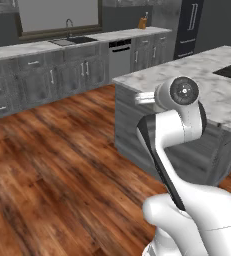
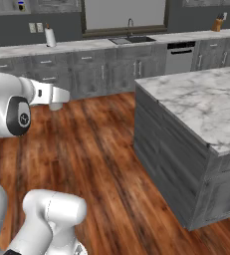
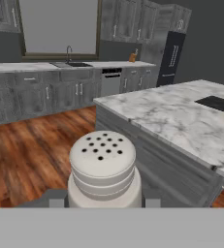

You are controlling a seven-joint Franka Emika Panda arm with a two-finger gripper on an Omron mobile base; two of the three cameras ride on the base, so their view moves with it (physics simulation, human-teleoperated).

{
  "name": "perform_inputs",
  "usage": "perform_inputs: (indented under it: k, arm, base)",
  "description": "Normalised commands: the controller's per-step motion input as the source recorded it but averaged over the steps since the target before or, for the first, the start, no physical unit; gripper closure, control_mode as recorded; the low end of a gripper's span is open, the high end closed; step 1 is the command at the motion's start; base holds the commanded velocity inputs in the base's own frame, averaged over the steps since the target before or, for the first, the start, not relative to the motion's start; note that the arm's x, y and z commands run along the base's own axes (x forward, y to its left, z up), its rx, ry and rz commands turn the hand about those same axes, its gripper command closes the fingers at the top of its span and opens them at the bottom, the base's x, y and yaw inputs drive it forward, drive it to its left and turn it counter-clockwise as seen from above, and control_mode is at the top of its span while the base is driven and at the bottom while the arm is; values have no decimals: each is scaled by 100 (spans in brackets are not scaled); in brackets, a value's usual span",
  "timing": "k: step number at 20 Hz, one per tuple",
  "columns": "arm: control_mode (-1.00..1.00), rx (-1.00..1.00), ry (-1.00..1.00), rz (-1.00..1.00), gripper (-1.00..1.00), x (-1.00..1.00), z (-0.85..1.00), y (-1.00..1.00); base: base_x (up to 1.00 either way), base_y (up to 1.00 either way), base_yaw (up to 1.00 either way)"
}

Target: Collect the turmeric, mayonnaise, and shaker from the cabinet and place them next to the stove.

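Presently the gripper [image 3: 104, 206] grasps the shaker [image 3: 103, 169] upright for carriage toward the stove [image 3: 215, 102] near the island's far edge.

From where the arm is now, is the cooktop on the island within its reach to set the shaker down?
Probably not yet. The gripper holds the shaker over the floor, short of the island; the cooktop lies at its far side, with clear marble between.
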Motion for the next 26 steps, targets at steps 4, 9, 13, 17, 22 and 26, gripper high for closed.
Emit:
perform_inputs:
  k: [4,9,13,17,22,26]
  arm:
    - [100,0,0,0,100,0,0,0]
    - [100,0,0,0,100,0,0,0]
    - [100,0,0,0,100,0,0,0]
    - [100,0,0,0,100,0,0,0]
    - [100,0,0,0,100,0,0,0]
    - [100,0,0,0,100,0,0,0]
  base:
    - [-11,-100,0]
    - [7,-100,0]
    - [13,-100,0]
    - [16,-100,0]
    - [18,-100,0]
    - [17,-100,1]
